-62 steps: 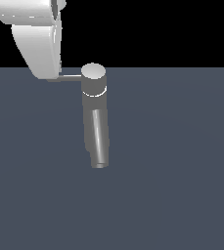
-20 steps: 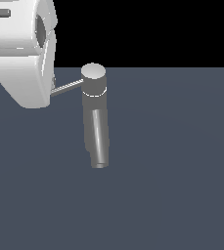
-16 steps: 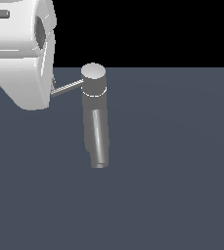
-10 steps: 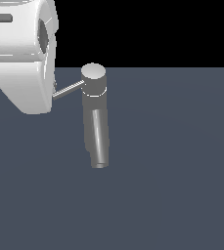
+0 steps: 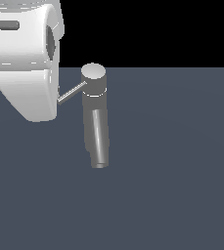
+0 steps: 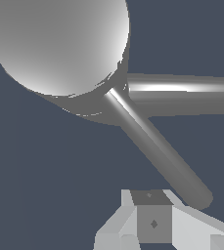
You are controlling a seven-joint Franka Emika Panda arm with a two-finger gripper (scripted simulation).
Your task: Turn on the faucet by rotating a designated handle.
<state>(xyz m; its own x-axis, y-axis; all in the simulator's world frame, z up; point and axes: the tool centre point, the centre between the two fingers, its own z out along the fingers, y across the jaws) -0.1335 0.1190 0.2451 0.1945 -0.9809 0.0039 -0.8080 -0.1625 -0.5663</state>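
Observation:
The faucet (image 5: pixel 94 100) is a grey upright cylinder with a round pale cap (image 5: pixel 93 72) and a thick spout (image 5: pixel 100 141) pointing toward the camera. The handle (image 5: pixel 72 92), a thin pale grey rod, slants from the cap toward the exterior view's left. Its tip meets the edge of my bulky white gripper (image 5: pixel 35 110), whose fingertips are hidden there. In the wrist view the cap (image 6: pixel 59 45), spout (image 6: pixel 182 93) and handle (image 6: pixel 157 152) fill the frame. The handle's end lies just beside my gripper (image 6: pixel 152 211), whose fingers look closed together with nothing between them.
The faucet stands on a flat dark blue-grey surface (image 5: pixel 172 185) that runs to a black background. Nothing else shows on it.
Over three seconds the handle has swung from level to slanting downward at the exterior view's left. My gripper has come lower and closer to the camera. In the last second little moves.

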